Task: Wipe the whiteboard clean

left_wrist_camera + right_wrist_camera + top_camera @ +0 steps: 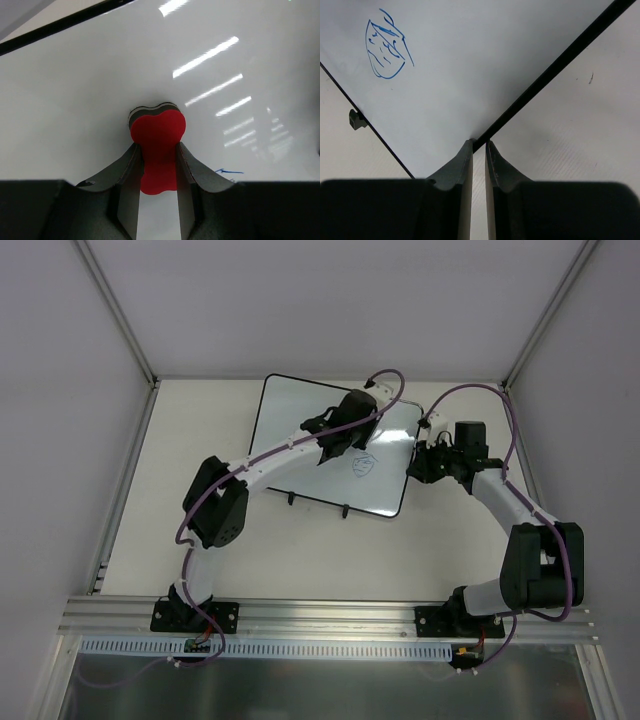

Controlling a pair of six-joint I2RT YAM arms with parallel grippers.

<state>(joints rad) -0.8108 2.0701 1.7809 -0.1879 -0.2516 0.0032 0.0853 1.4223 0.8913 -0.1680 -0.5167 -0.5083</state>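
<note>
The whiteboard (295, 425) stands at a slant on the table, white with a thin black frame. A blue marker doodle (364, 466) sits near its right end; it also shows in the right wrist view (385, 50). My left gripper (335, 445) is over the board's middle, shut on a red bone-shaped eraser (157, 132) whose head presses on the board (75, 90). A bit of blue line (229, 172) shows to the right of the eraser. My right gripper (479, 143) is shut on the board's black right edge (540, 82), and sits there in the top view (418, 465).
Two small black feet (291, 499) (344, 510) stick out from the board's near edge; one shows in the right wrist view (355, 119). White walls enclose the table on three sides. An aluminium rail (330, 615) runs along the near edge.
</note>
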